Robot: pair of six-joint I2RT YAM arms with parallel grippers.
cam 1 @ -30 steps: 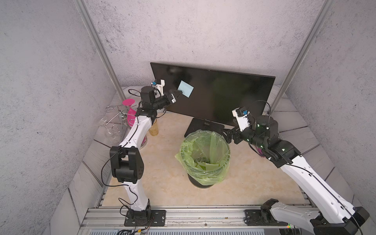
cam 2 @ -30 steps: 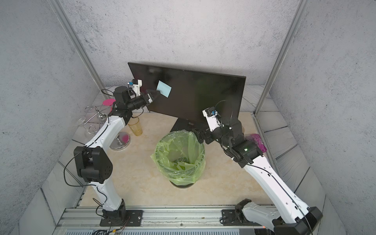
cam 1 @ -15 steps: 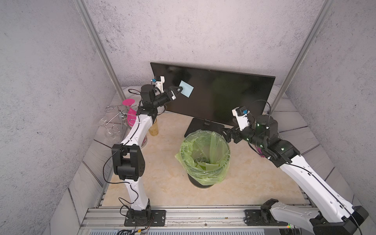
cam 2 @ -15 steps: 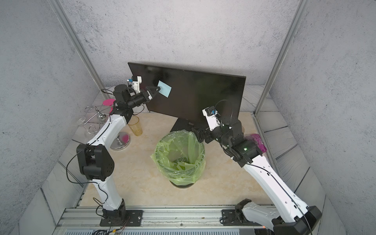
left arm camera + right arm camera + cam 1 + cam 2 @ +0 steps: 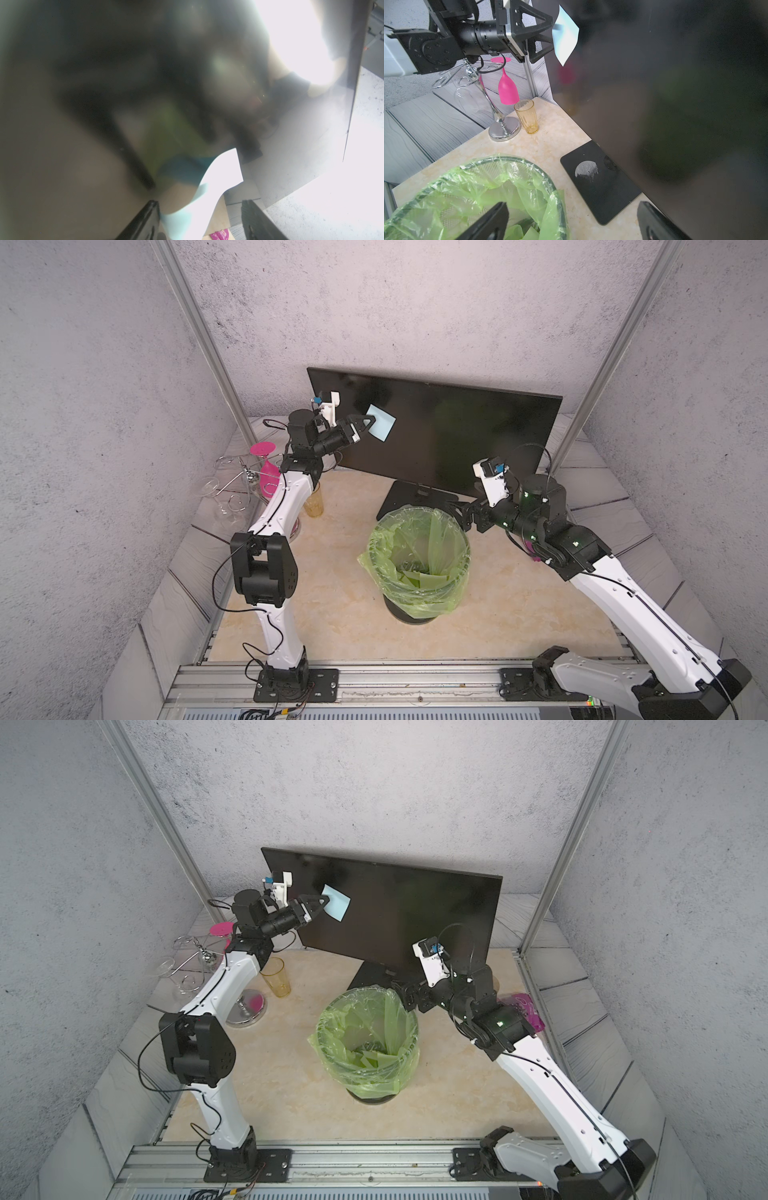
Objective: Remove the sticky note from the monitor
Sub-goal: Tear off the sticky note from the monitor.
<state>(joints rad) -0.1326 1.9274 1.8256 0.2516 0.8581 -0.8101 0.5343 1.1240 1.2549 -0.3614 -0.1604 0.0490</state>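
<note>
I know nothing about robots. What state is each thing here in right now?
sticky note: stuck to the screen, free edge curling off
monitor: dark, upright on its base
left fingers: apart, either side of the note's edge
bin: open, green-lined, green scraps inside
right fingers: wide open, empty, near the bin
yellow tumbler: upright, empty
pink wine glass: hanging upside down on a rack
</note>
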